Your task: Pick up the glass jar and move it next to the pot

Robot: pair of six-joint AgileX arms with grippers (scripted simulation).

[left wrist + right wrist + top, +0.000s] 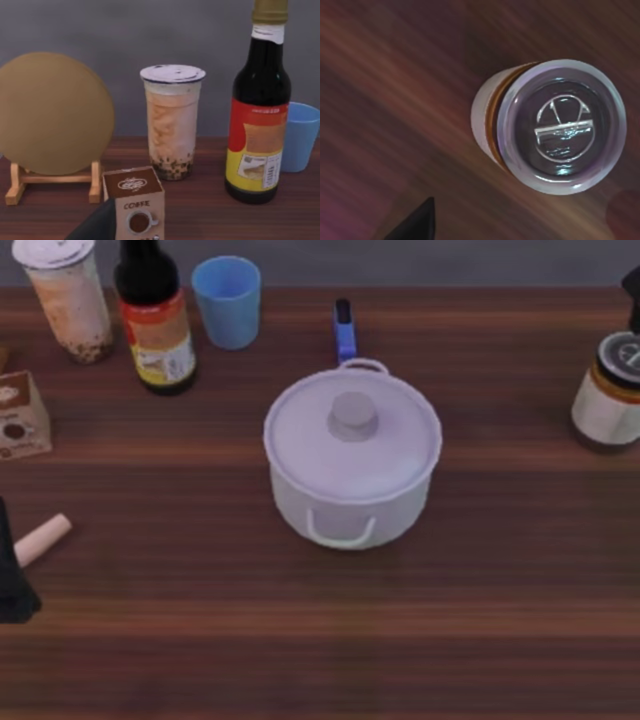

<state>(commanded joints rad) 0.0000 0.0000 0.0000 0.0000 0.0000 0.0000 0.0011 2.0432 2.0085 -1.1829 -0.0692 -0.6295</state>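
Observation:
The glass jar (610,390) stands upright at the table's far right edge; it is squat, with a dark lid bearing a white circular mark, an orange band and a white label. In the right wrist view the glass jar (555,125) is seen from above, with one dark fingertip (420,222) off to the side and not touching it. My right gripper (632,288) hovers just behind the jar, open and empty. The large white pot (352,460) with its grey knob sits mid-table, far left of the jar. My left gripper (12,585) is parked at the left edge, open.
Back left stand a tall white-lidded cup (65,300), a dark bottle (155,325) and a blue cup (227,300). A coffee box (20,418) and a wooden handle (42,538) lie at the left. A blue handle (344,330) lies behind the pot. A round wooden disc (52,115) stands on a stand.

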